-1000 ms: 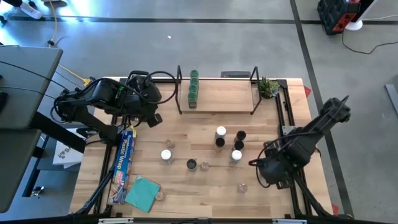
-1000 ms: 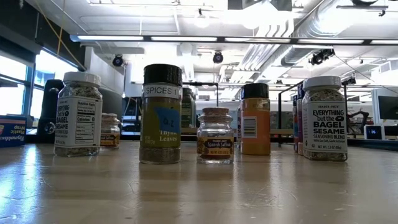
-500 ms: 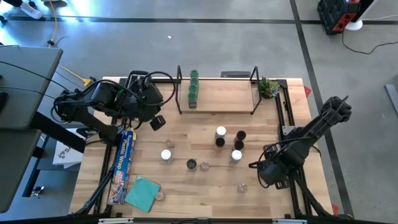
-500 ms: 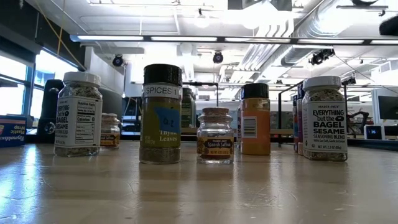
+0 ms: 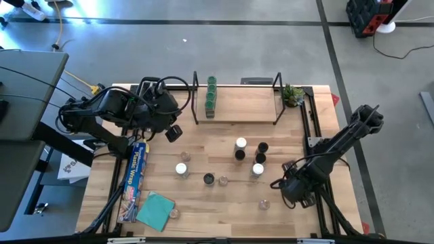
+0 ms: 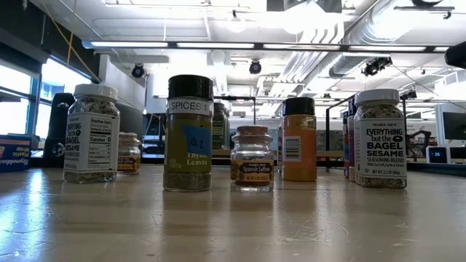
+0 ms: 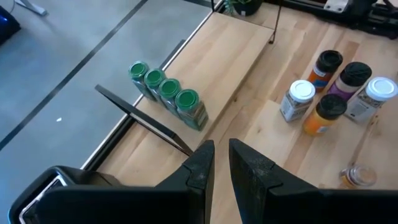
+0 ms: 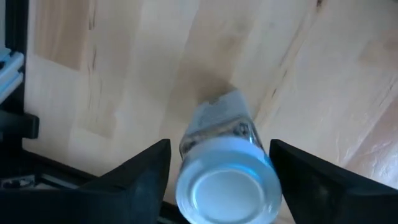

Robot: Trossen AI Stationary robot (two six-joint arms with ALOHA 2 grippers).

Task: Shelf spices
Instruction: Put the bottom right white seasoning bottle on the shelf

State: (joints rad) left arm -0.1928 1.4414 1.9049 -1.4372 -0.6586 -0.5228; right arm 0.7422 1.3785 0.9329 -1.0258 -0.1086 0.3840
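Four green-lidded jars on shelf (left wrist and high views); left gripper closed, right gripper open astride white-lidded jar.

From overhead, the right pincer is hidden under its own wrist. In the right wrist view, the white-capped jar is cut off by the frame (cap only partly seen). In the low view, the shelf is mostly hidden behind jars.

left gripper: fingers together | right gripper: fingers spread
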